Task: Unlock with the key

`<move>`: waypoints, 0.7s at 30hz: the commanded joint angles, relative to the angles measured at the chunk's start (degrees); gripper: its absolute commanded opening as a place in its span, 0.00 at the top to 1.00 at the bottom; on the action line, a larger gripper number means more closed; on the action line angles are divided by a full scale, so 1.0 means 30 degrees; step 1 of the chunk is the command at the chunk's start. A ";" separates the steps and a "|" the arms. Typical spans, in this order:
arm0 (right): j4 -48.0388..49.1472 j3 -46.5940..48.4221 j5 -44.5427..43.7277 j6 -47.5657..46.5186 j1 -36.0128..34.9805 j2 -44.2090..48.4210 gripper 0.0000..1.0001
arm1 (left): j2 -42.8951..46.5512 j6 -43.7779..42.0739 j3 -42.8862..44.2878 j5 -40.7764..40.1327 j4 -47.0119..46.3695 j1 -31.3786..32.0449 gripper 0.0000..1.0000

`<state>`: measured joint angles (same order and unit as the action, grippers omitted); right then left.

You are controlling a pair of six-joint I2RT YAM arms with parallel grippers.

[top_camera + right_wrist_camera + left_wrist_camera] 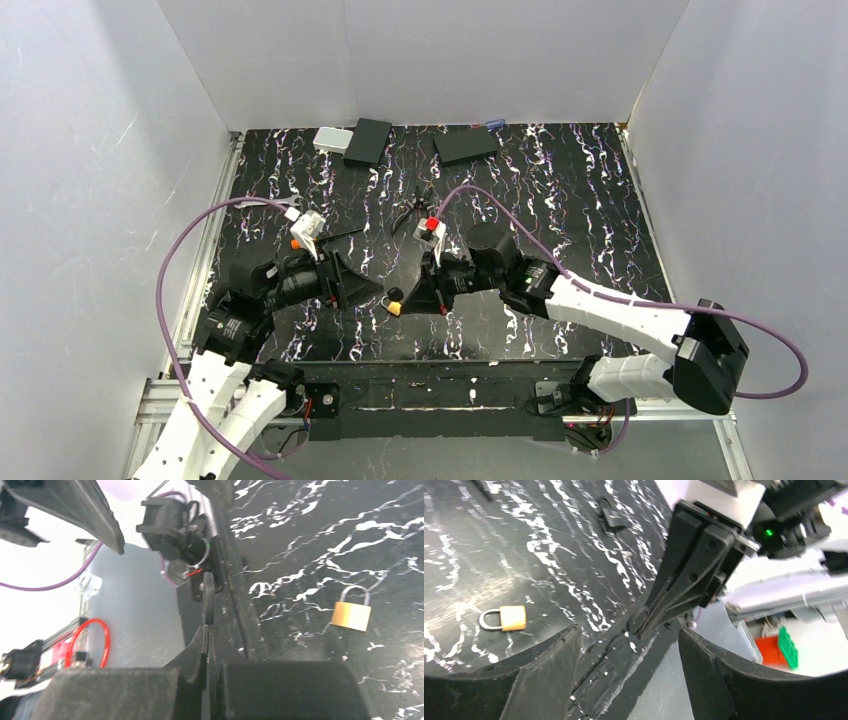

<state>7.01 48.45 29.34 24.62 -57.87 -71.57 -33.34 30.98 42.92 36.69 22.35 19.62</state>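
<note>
- While my right gripper is pinched tight on the thin dark key, my left gripper stands wide apart with nothing in it.
- The brass padlock lies flat on the marbled black table, well below both grippers' tips and touched by neither.
- I judge the step in hand to be passing the key from my right gripper to my left; insertion is not yet begun.
- Next, I think the left gripper must close on the key and the right let go. Then the key's blade has to line up with the keyhole, which I cannot see.
- From above, lock and key head crowd together as small blobs. The left wrist view shows the shackle looking closed; the right wrist view shows the key edge-on.
</note>
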 commanded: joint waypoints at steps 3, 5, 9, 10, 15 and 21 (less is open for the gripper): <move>-0.2062 0.2273 0.5191 -0.0898 0.0129 0.0566 0.99 | -0.0472 -0.1885 0.1081 0.6610 -0.1413 -0.0016 0.32; -0.3135 0.2730 0.5713 -0.1456 0.0129 0.0412 0.99 | -0.0873 -0.2360 0.1405 0.7476 -0.1414 -0.0018 0.32; -0.4252 0.2943 0.6455 -0.2566 0.0149 0.0264 0.99 | -0.2400 -0.2709 0.1769 0.9389 -0.1414 0.0009 0.45; -0.4505 0.2897 0.6520 -0.2888 0.0157 0.0206 0.99 | -0.2645 -0.2732 0.1777 0.9758 -0.1414 0.0095 0.46; -0.6340 0.3695 0.7464 -0.4235 0.0260 -0.0662 0.99 | -0.3143 -0.3110 0.1855 1.0410 -0.1561 0.1196 0.50; -0.7932 0.4852 0.7943 -0.5434 0.0303 -0.1032 0.99 | -0.3427 -0.3223 0.1506 1.0536 -0.1590 0.1876 0.49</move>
<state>-13.43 58.41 50.06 12.27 -57.36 -74.70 -43.57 22.81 46.94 65.21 18.31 24.27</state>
